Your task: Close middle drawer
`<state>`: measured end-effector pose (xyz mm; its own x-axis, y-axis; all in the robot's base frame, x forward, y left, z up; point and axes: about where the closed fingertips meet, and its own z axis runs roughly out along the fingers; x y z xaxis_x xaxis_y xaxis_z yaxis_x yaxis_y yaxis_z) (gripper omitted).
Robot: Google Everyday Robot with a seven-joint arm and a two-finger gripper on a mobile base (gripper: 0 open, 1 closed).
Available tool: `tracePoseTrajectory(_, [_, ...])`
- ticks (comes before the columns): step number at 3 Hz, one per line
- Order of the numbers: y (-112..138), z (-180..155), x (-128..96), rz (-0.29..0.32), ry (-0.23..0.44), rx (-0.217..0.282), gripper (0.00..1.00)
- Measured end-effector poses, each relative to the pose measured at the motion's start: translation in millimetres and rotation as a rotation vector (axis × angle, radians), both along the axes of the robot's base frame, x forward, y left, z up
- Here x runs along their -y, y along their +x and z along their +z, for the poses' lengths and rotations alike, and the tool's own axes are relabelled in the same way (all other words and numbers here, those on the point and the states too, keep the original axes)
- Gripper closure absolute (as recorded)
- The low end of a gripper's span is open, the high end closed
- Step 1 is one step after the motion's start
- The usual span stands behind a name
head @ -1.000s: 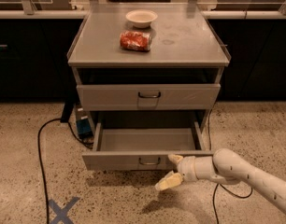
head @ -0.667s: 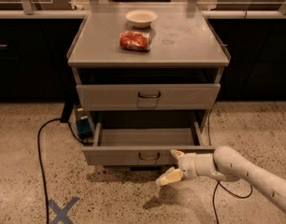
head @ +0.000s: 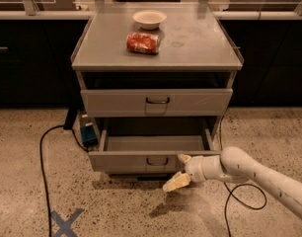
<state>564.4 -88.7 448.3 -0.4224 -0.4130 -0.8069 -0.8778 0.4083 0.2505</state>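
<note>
One small change: the middle drawer [head: 124, 160] sits a touch farther into the desk [head: 200, 43] than a second ago. The gripper [head: 173, 173] has followed it in, and its upper finger [head: 183, 158] now seems to touch the low front panel just right of the wire handle [head: 157, 161]. The jaws are spread, grasping nothing, and the lower finger [head: 176, 182] hangs toward the floor [head: 22, 191]. I'd judge the push begun but far from done: the drawer still stands well out at the near side, low on the desk, its bed bare.

Drawer and desk are flat grey sheet metal, matte, with squared edges. The handle is thin dark wire bent into a shallow loop. The fingers look pale and rounded, on a smooth white arm [head: 259, 174]. On the desk top a shallow cream bowl [head: 149, 19] sits far, with a crumpled red packet or can [head: 143, 43] just nearer. The floor is speckled stone, and a black cable [head: 41, 172] loops across it at left.
</note>
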Motion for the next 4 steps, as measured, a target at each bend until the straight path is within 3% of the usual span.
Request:
tracePoseTrajectory(1, [11,-1,-1,0.013,-0.007,-0.02,0.0])
tracePoseTrajectory(2, [48,-1,-1,0.002,-0.005,-0.035,0.0])
tracePoseTrajectory(4, [57,1,-5,0.018,0.006,-0.026,0.0])
